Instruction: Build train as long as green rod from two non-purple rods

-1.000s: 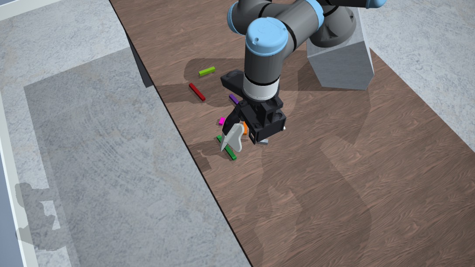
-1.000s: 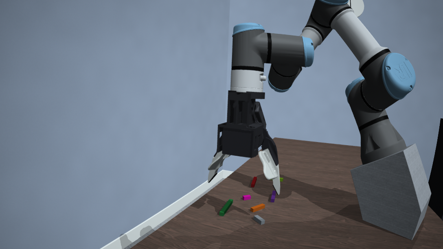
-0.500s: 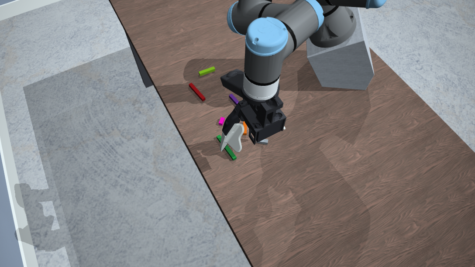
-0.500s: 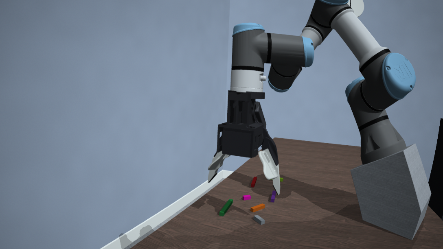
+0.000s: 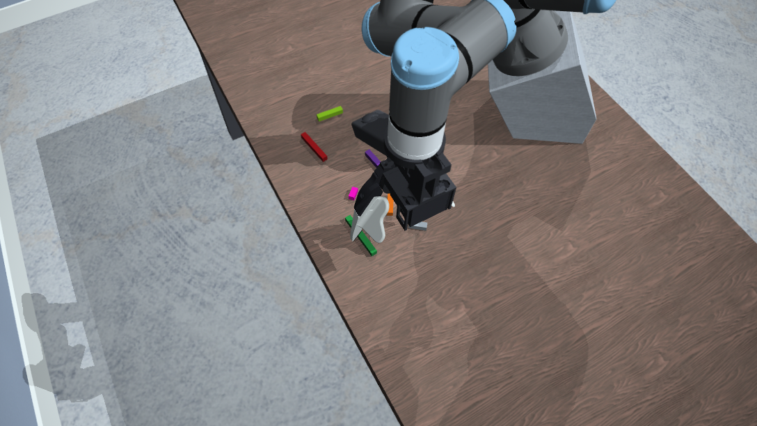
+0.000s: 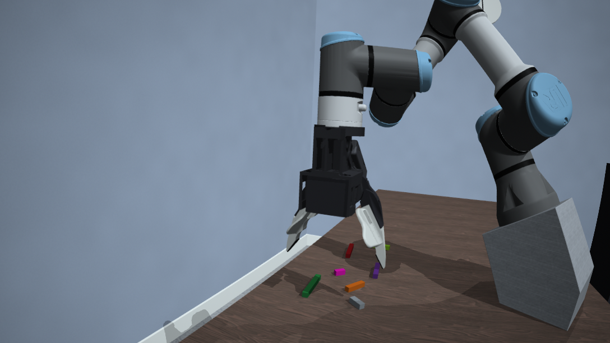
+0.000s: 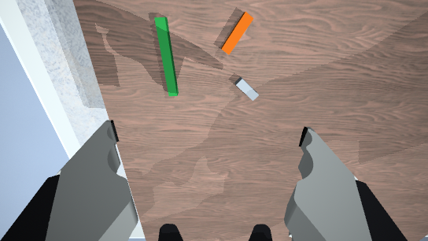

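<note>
The green rod (image 5: 367,245) (image 6: 310,285) (image 7: 166,56) lies flat near the table's left edge. The orange rod (image 6: 354,286) (image 7: 237,33) and the short grey rod (image 6: 356,302) (image 7: 247,89) lie just beside it, each apart from the others. The magenta rod (image 5: 353,193) (image 6: 339,271), purple rod (image 5: 371,157) (image 6: 375,270), red rod (image 5: 314,146) (image 6: 349,250) and lime rod (image 5: 329,113) (image 6: 387,246) lie farther back. My gripper (image 5: 389,232) (image 6: 336,255) (image 7: 211,124) is open and empty. It hangs well above the table, near the green, orange and grey rods.
The wooden table (image 5: 529,264) (image 6: 426,307) has its left edge close to the green rod, with a drop to the grey floor (image 5: 158,238). The robot's grey pedestal (image 5: 545,106) (image 6: 537,273) stands at the back right.
</note>
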`<state>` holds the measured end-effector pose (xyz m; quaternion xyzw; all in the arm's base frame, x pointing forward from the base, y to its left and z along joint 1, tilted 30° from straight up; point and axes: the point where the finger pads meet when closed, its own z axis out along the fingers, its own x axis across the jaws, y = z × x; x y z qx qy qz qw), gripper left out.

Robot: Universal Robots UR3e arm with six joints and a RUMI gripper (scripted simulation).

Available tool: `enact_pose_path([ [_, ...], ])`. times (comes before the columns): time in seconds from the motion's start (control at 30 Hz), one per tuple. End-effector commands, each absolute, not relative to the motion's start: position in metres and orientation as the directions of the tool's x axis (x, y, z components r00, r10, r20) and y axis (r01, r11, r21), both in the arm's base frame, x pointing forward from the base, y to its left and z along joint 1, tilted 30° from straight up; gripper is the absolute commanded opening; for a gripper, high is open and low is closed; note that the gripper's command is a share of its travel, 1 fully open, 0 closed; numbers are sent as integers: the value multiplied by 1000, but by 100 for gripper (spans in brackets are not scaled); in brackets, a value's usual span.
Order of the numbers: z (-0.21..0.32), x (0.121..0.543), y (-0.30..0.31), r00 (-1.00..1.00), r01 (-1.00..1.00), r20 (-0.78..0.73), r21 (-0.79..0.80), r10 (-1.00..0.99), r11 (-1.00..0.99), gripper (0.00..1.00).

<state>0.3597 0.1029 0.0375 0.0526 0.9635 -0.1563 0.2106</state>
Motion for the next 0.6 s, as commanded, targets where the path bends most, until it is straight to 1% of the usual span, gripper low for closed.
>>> enact_pose_path([
  [0.0, 38, 360, 103, -902, 182, -429, -271, 50, 945, 100],
  [0.27, 38, 359, 103, -893, 224, -441, -251, 95, 942, 100],
  [0.57, 37, 357, 102, -853, 344, -471, -188, 223, 920, 100],
])
